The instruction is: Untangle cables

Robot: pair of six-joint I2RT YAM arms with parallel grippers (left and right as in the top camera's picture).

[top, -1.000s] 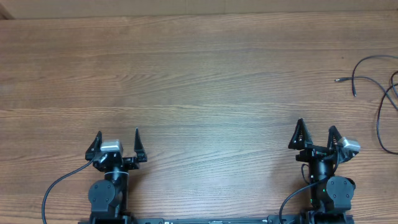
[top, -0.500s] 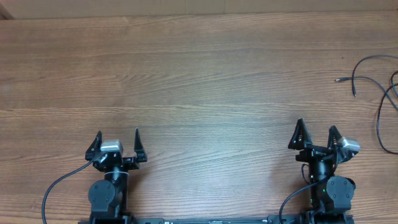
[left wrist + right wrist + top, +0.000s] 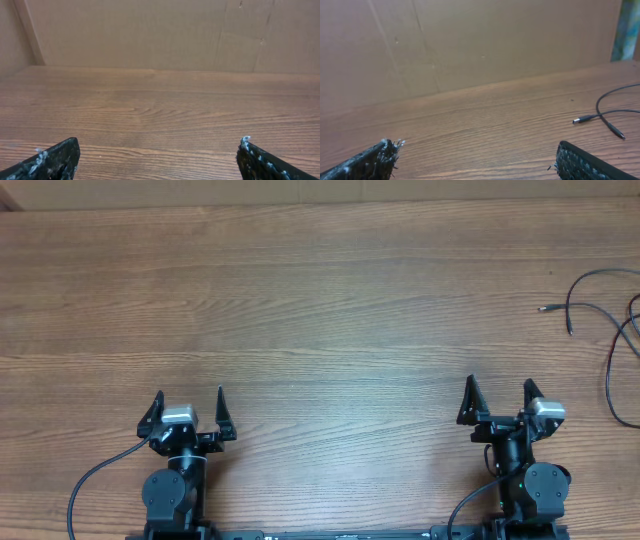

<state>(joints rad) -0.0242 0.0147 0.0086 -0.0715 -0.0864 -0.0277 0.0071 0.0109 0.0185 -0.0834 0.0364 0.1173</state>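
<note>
Thin black cables (image 3: 612, 340) lie as loose strands at the table's far right edge, partly cut off by the frame. Their plug ends (image 3: 600, 118) show at the right of the right wrist view. My right gripper (image 3: 497, 400) stands open near the front right, well short of the cables, with nothing between its fingers. At the front left my left gripper (image 3: 190, 404) is open and empty too. Only bare wood lies between its fingertips (image 3: 66, 150) in the left wrist view.
A wooden table (image 3: 320, 310) spans the whole overhead view. A brown cardboard wall (image 3: 150, 30) stands along its far edge. The arms' thicker black cables (image 3: 95, 480) loop near the front edge.
My right gripper has swung slightly to the left. The left arm and the cables have not moved.
</note>
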